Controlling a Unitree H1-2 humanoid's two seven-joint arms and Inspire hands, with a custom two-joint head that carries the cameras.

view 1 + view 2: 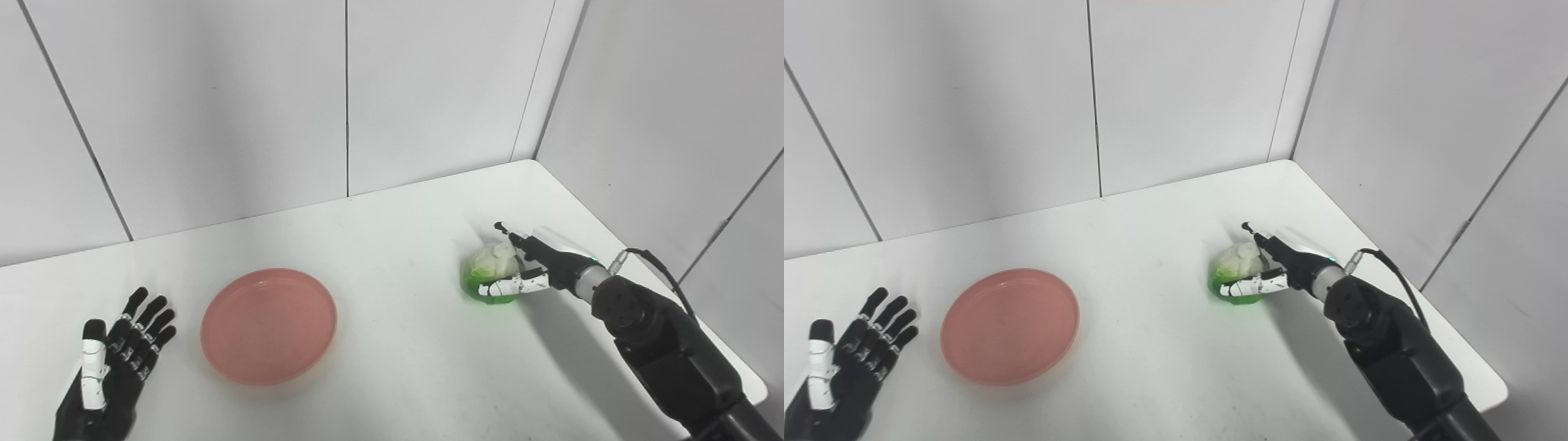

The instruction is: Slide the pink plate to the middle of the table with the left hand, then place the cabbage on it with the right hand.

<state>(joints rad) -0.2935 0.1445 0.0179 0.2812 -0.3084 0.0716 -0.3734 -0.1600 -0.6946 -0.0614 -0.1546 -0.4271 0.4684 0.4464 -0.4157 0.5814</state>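
A round pink plate (pixel 269 325) lies flat on the white table, left of centre. To its left my left hand (pixel 116 361) rests open, palm up, fingers spread, a short gap from the plate's rim. On the right side of the table sits a green and white cabbage (pixel 487 273). My right hand (pixel 525 267) is at the cabbage, thumb across its front and fingers over its top and far side. The cabbage still rests on the table. How firmly the hand closes on it does not show.
The white table (pixel 398 343) fits into a corner of grey wall panels at the back and right. Its right edge runs just past my right arm (pixel 661 343). Bare table surface lies between the plate and the cabbage.
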